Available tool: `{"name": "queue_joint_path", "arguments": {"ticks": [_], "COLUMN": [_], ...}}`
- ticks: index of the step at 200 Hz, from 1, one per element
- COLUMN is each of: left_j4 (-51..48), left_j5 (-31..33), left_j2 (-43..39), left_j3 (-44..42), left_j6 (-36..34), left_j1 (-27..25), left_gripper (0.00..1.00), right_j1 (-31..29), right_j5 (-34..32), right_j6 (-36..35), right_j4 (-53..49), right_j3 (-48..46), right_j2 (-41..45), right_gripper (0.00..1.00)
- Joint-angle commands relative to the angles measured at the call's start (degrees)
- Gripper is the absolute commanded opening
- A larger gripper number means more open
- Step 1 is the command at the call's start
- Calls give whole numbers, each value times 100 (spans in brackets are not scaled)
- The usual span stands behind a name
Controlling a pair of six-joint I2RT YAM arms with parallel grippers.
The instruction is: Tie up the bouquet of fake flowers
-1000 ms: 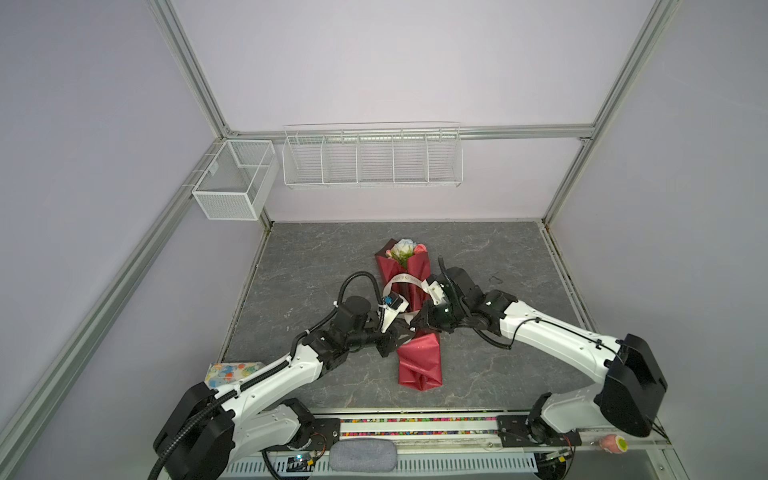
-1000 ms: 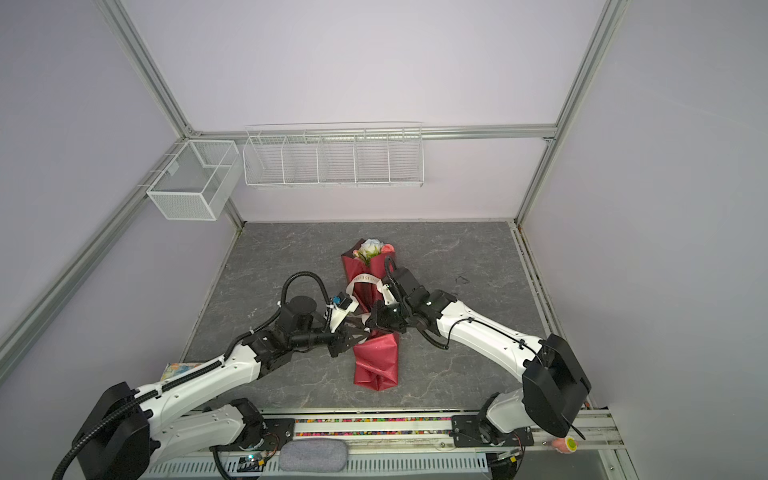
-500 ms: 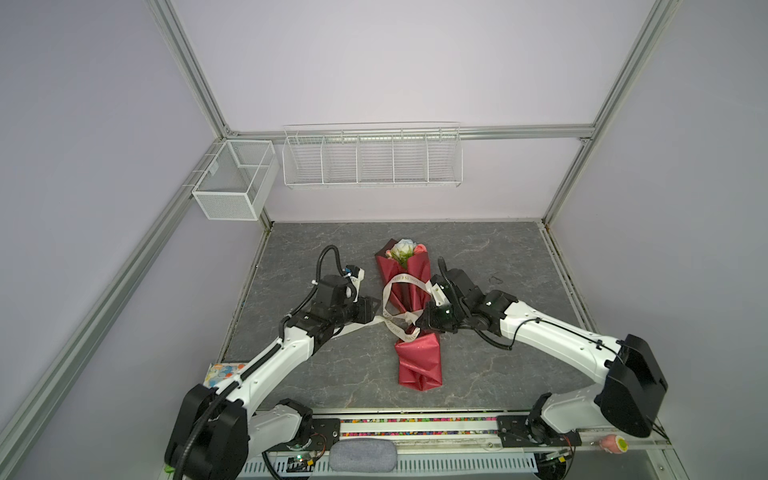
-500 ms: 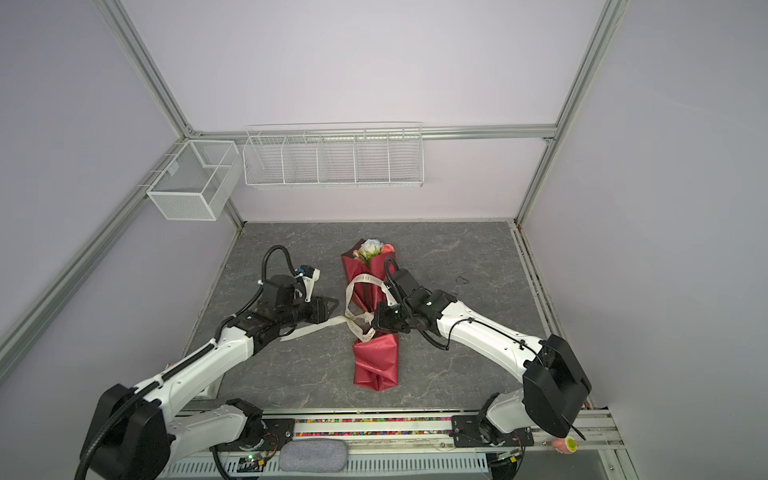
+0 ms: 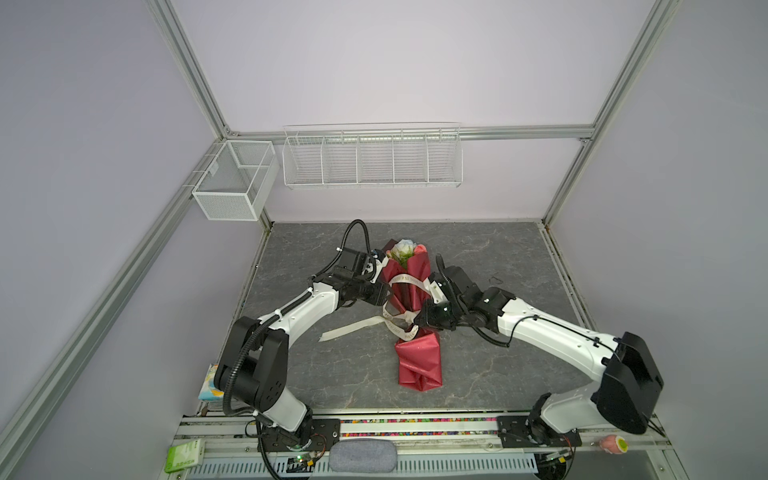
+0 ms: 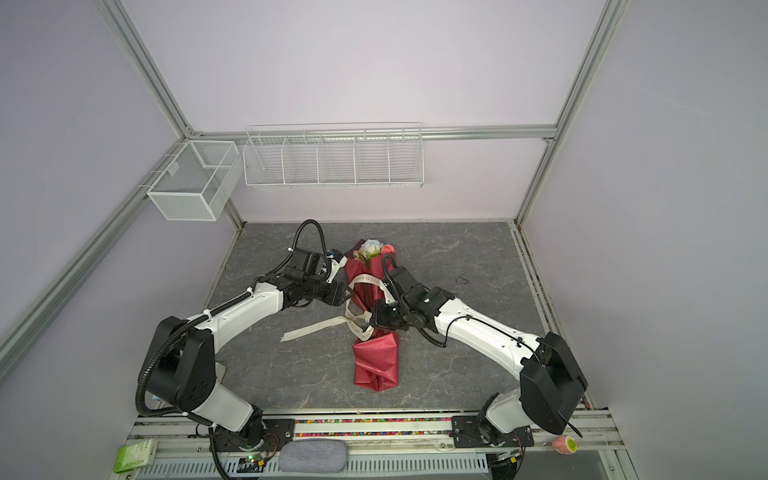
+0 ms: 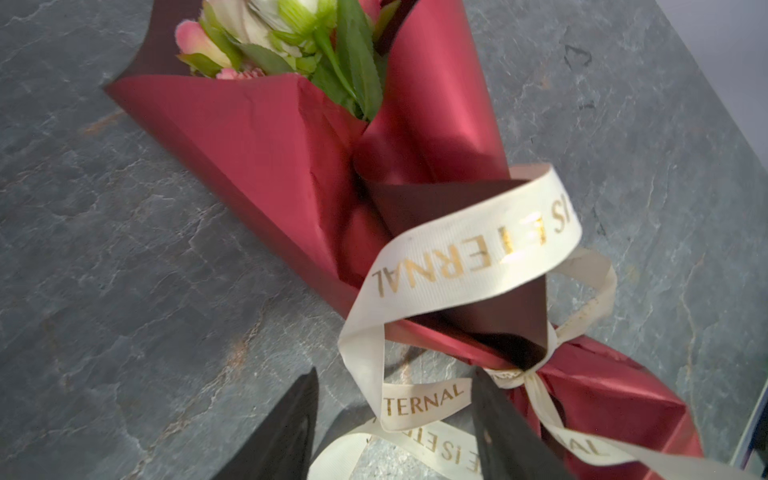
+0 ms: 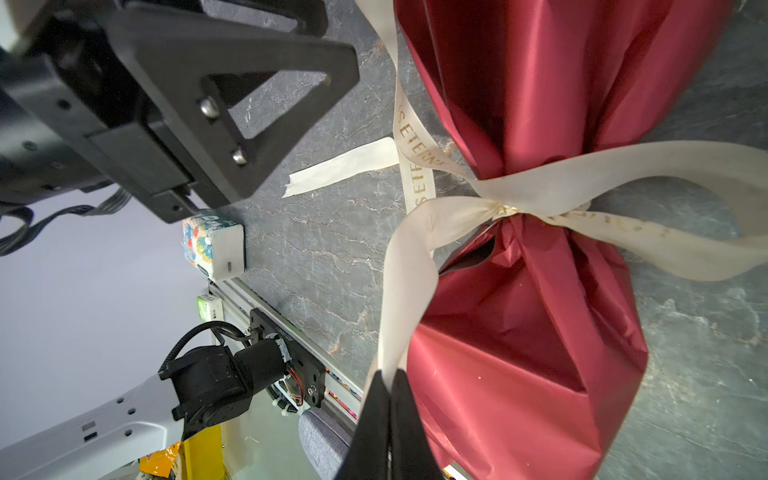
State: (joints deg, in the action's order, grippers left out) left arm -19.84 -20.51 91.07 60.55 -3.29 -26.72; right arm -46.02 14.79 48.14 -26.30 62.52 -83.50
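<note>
Red-wrapped bouquet cinched by cream ribbon; right jaws clenched on cream ribbon, left jaws spread; stems hidden.

The bouquet lies on the grey table, a cream ribbon knotted round its waist. The left gripper sits just left of the bouquet, the right gripper against its right side.

Clearance: crowded round the bouquet waist, open table elsewhere.
Left gripper and right gripper flank the waist; ribbon loops and loose tail block the left-side approach.
</note>
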Motion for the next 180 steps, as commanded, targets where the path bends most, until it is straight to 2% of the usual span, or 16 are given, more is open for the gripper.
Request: {"name": "queue_joint_path", "arguments": {"ticks": [1, 35, 68, 85, 101, 113, 121, 153, 180], "left_j4": [301, 747, 424, 234, 87, 53, 18, -82, -268], "left_j5": [-221, -409, -573, -556, -580, -421, -301, -212, 11], "left_j2": [-9, 134, 414, 490, 444, 346, 235, -498, -1382], "left_j3": [56, 131, 424, 526, 565, 546, 527, 205, -288], "left_j6": [-795, -1152, -1486, -1598, -1696, -1679, -1596, -1196, -302], "left_j1": [6, 9, -10, -19, -20, -13, -14, -15, -24], "left_gripper": [59, 58, 47, 37, 22, 6, 0, 0, 0], "right_j1": [-37, -33, -33, -32, -36, -32, -43, -30, -35], "right_j5": [-28, -42, -100, -151, -191, -230, -284, -430, -535], "right_j6": [-55, -16, 14, 28, 21, 15, 29, 132, 213], "right_j4": [-177, -199, -237, -267, -299, -330, -338, -218, -170], "right_j3": [120, 120, 163, 171, 181, 160, 131, 6, -16], "right_j2": [-40, -66, -51, -13, 18, 48, 83, 183, 210], "right_gripper": [7, 7, 7, 7, 7, 7, 7, 7, 7]}}
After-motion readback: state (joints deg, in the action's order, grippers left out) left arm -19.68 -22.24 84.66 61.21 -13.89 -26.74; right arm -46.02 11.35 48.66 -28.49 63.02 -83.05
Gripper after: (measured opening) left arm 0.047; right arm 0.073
